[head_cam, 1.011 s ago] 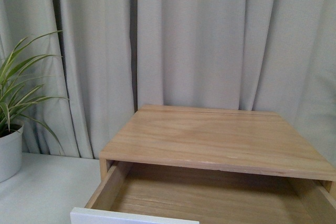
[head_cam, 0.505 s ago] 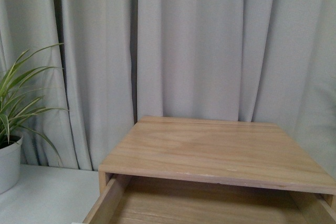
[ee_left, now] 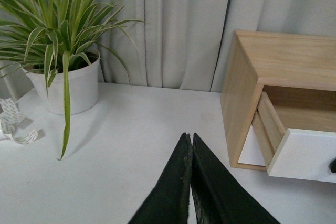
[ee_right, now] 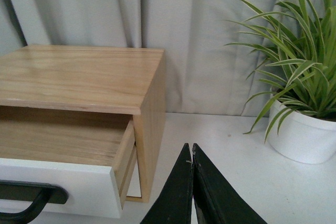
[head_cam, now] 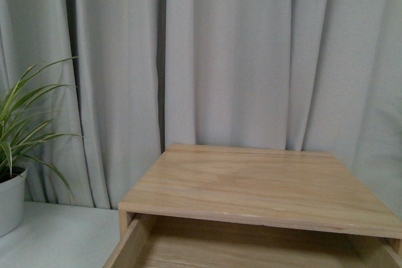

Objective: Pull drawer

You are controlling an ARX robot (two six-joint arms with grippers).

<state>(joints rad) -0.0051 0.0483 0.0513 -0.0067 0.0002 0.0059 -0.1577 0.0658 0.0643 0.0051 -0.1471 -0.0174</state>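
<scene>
I judge the pull done | drawer (ee_right: 63, 182) stands out of cabinet (ee_right: 79, 77) | left gripper (ee_left: 190, 145), right gripper (ee_right: 191, 153) pinched closed, empty, parked clear

**Backdrop and room, current frame**

You see pale grey-green curtains (head_cam: 239, 61) hanging in vertical folds across the whole back of the scene, with a darker gap between two panels left of centre. A white tabletop (ee_left: 121, 145) runs up to the curtain hem. You find a striped-leaf plant (ee_left: 58, 19) in a white pot (ee_left: 73, 87) on it, and a second potted plant (ee_right: 299, 72) on the opposite side. Light is soft, even, with faint shadows.
</scene>
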